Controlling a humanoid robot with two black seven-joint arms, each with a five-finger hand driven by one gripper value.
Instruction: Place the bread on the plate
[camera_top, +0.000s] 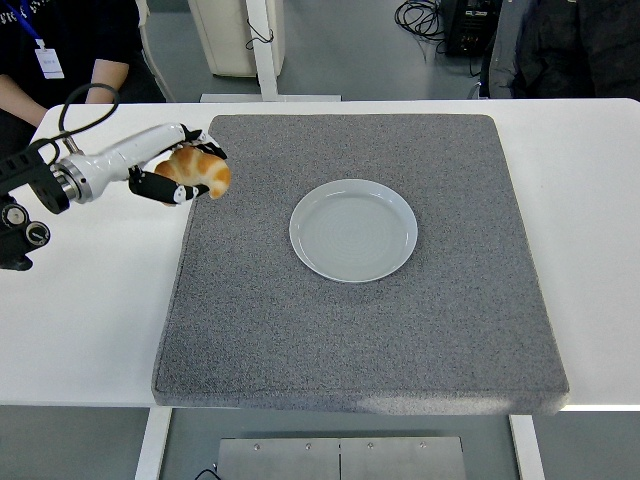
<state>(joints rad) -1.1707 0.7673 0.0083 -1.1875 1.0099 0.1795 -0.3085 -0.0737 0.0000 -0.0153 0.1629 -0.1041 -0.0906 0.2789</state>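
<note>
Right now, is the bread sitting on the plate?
No, the bread is held in the left hand over the mat's corner; the plate is bare.

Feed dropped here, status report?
Left robot hand shut on bread, above mat's left edge. Plate empty. Path clear.

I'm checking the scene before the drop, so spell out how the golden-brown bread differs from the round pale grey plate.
The golden-brown bread is curved and lumpy; the round pale grey plate is flat and smooth. The bread is much smaller than the plate. The bread is gripped in the left hand at the grey mat's far-left corner, while the plate lies near the mat's middle with nothing on it. They do not touch.
</note>
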